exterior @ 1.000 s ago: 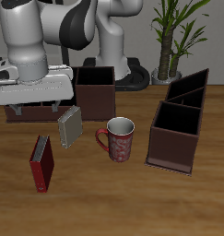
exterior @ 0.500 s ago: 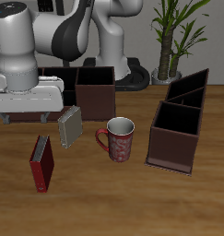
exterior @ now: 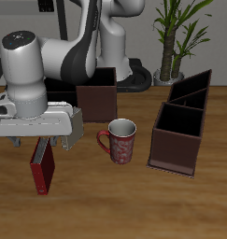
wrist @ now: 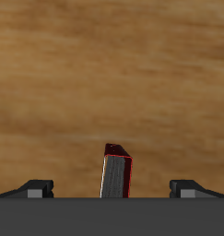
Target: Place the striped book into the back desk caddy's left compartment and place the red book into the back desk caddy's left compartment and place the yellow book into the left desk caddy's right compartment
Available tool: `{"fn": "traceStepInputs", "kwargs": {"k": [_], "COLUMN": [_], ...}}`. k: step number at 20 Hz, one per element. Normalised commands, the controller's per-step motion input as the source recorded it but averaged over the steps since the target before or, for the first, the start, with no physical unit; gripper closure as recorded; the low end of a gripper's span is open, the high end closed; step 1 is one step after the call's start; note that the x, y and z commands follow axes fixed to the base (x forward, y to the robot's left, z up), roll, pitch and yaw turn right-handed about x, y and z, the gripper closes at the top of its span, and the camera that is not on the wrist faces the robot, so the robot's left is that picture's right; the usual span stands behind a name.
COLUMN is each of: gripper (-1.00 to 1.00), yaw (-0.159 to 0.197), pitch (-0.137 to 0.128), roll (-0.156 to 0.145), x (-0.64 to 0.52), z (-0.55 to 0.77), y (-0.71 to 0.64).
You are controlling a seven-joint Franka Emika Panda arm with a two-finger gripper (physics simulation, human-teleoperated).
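The red book (exterior: 42, 168) stands upright on the wooden table near its front edge. My gripper (exterior: 37, 143) hangs just above it, open and empty, with one finger on each side of the book's top. In the wrist view the red book (wrist: 116, 173) shows end-on between my two fingertips (wrist: 30, 189). The striped book (exterior: 75, 126) stands tilted just behind my gripper, partly hidden by it. The back desk caddy (exterior: 96, 89) stands behind that. The left desk caddy (exterior: 178, 131) stands at the right side of the table. The yellow book is out of view.
A red patterned mug (exterior: 120, 140) stands between the striped book and the left desk caddy. A potted plant (exterior: 171, 37) stands at the back. The robot's base and arm fill the back of the table.
My gripper has moved toward the table's front edge and come down, from over the back desk caddy to just above the red book. The books have not moved.
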Motion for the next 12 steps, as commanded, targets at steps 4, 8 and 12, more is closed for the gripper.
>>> {"fn": "traceStepInputs", "kwargs": {"k": [4,8,12], "gripper": [-1.0,-1.0,-1.0], "yaw": [-0.006,-0.004,0.042], "pitch": [0.038,-0.001,-0.028], "roll": [-0.018,-0.002,-0.018], "x": [-0.01,-0.1,-0.14], "z": [-0.27,-0.19,-0.16], "y": [-0.04,-0.04,0.07]}}
